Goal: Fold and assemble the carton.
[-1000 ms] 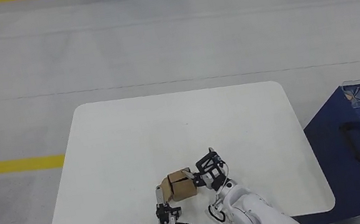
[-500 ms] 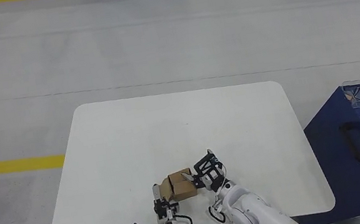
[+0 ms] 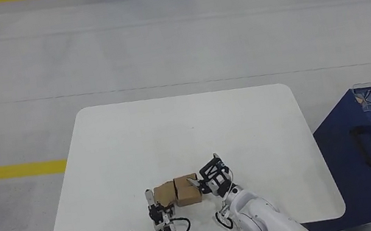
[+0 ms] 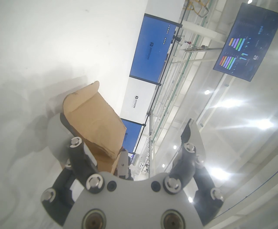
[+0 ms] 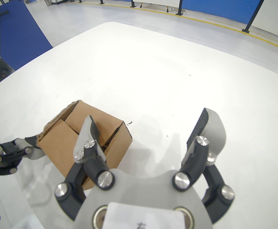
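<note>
The carton (image 3: 178, 191) sits near the tabletop's (image 3: 173, 132) near edge, roughly midway along it, with 1 hand at each side. Its top is open, and a brown flap sticks out on the left hand's side.

The left hand (image 4: 127, 123) is spread wide and grasps nothing. 1 finger lies against the outside of that flap. The right hand (image 5: 147, 115) is also released, with 1 finger over the open top and the other well clear above bare tabletop. I cannot tell whether that finger touches the cardboard.

Neither hand clamps the carton, so I judge it free to move. A push on the flap could slide or tip the light box toward the right hand or the near edge. The flap could also spring back or buckle off its crease. If it folds in now, it may trap the right finger.
</note>
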{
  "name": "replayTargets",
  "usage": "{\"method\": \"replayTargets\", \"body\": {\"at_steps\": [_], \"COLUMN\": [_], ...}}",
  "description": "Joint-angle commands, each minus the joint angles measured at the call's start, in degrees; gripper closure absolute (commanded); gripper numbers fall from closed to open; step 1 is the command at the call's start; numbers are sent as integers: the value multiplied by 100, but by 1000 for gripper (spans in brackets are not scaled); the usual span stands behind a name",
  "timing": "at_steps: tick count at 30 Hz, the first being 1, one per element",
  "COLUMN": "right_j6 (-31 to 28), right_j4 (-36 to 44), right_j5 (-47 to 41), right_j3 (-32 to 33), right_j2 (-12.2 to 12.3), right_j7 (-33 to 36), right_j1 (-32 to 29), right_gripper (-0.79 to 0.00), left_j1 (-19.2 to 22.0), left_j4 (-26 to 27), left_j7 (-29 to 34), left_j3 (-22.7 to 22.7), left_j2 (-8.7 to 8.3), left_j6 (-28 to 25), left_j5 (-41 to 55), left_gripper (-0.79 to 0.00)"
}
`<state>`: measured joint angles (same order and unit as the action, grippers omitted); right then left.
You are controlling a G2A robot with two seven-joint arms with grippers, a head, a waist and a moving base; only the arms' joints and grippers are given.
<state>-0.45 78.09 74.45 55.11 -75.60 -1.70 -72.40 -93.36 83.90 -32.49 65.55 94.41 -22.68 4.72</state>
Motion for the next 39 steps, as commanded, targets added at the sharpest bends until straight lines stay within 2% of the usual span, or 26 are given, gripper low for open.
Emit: {"method": "replayTargets", "body": {"at_steps": [1,14,21,29,39], "right_j6": [-7,-20,81,339,-146], "right_j4": [-4,-21,57,497,1136], "right_j5": [7,37,-10,-404,-1170], "right_j3": [9,39,200,1095,2199], "right_j2": [-6,-56,-58,65,219], "right_j7": [2,15,-126,16,118], "right_j1": [0,5,-76,-417,-909], "right_gripper": [-785,-785,-785,-785,-785], "left_j1": [-8,-83,-12,33,44], "left_j4": [-39,115,114,59,164], "left_j7": [-202,-231,56,192,686], "left_j3": [17,-57,-177,-312,-480], "left_j2": [1,36,53,82,50], "left_j6": [-264,-1301,-1093,-776,-534], "left_j5": [-350,-713,-835,-881,-551], "left_gripper": [-785,-785,-785,-785,-785]}}
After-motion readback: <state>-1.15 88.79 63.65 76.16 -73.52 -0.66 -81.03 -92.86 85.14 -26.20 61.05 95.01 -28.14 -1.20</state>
